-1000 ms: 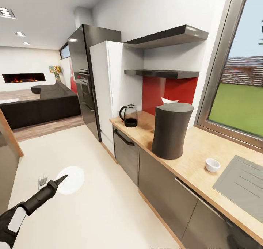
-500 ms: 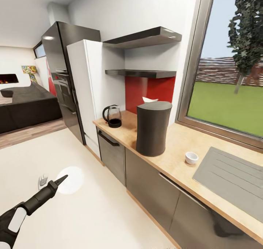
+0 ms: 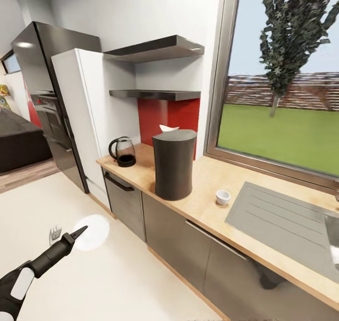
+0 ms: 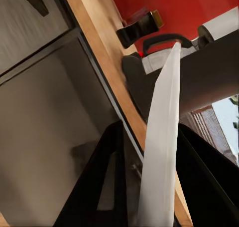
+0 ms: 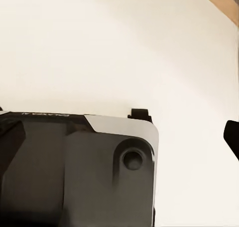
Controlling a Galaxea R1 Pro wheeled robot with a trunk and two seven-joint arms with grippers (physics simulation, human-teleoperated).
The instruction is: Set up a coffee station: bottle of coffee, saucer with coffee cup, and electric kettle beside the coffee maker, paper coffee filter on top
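Several task things sit on the wooden countertop (image 3: 207, 203) that runs from the centre toward the lower right of the head view. At centre stands the tall dark coffee maker (image 3: 173, 164), with a white paper coffee filter (image 3: 168, 128) peeking up behind its top edge. Left of it, near the countertop's far end, is the glass electric kettle (image 3: 123, 152) with a black handle. Right of the coffee maker, apart from it, a small white coffee cup (image 3: 222, 197) stands upright beside the grey sink drainboard (image 3: 282, 222). Two dark shelves (image 3: 155, 71) hang on the wall above the kettle. In the lower left, the left hand (image 3: 75, 234) is clenched on a flat white saucer (image 3: 92, 232), held over the pale floor; its wrist view shows the saucer edge-on between the black fingers (image 4: 97, 187). Whether the right hand is clenched or released, I cannot tell.
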